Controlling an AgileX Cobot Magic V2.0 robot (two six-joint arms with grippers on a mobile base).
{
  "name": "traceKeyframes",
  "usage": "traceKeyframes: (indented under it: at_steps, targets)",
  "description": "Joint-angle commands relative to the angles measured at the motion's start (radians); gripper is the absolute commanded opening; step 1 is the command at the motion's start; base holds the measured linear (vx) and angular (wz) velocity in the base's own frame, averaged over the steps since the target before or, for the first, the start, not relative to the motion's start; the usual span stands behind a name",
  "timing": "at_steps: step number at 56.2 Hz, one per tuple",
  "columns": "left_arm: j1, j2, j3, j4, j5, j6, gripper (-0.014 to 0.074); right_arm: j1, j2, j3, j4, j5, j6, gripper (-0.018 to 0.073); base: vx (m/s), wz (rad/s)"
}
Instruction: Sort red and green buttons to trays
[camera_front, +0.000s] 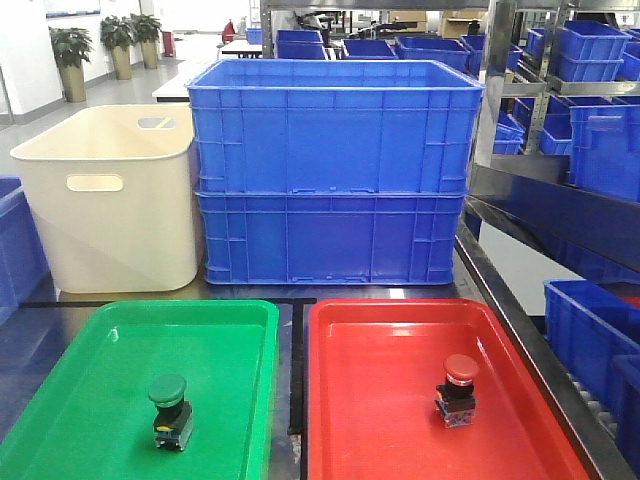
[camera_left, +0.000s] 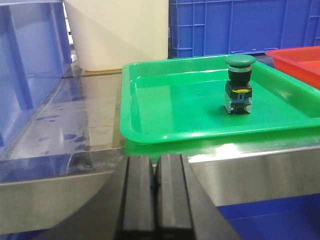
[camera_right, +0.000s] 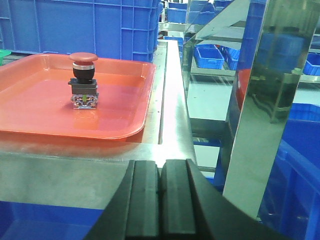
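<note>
A green push button (camera_front: 170, 408) stands upright in the green tray (camera_front: 80, 400); it also shows in the left wrist view (camera_left: 239, 82) inside that tray (camera_left: 170, 110). A red push button (camera_front: 457, 389) stands upright in the red tray (camera_front: 380, 400); it also shows in the right wrist view (camera_right: 83, 80) on that tray (camera_right: 35, 100). My left gripper (camera_left: 155, 170) is shut and empty, raised in front of the table edge. My right gripper (camera_right: 161, 175) is shut and empty, above the height of the table's front right corner. Neither gripper shows in the front view.
Two stacked blue crates (camera_front: 335, 170) and a cream bin (camera_front: 110, 195) stand behind the trays. A metal shelf rail (camera_front: 540, 330) with blue bins (camera_front: 590, 340) runs along the right. A blue crate (camera_left: 25, 65) stands at the left. The steel table edge (camera_right: 75, 170) is close ahead.
</note>
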Motion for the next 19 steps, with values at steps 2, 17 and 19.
traceKeyframes:
  at_steps: [2, 17, 19]
  targets:
    - [-0.002, -0.011, -0.025, -0.003, -0.084, -0.002, -0.0004, -0.002, -0.01, 0.014, -0.009, -0.087, 0.001, -0.0009, 0.0, 0.0]
    - [-0.002, -0.011, -0.025, -0.003, -0.084, -0.002, -0.0004, -0.002, -0.011, 0.014, -0.009, -0.087, 0.001, -0.0009, 0.0, 0.0]
    - [-0.002, -0.011, -0.025, -0.003, -0.084, -0.002, -0.0004, -0.002, -0.011, 0.014, -0.009, -0.087, 0.001, -0.0009, 0.0, 0.0]
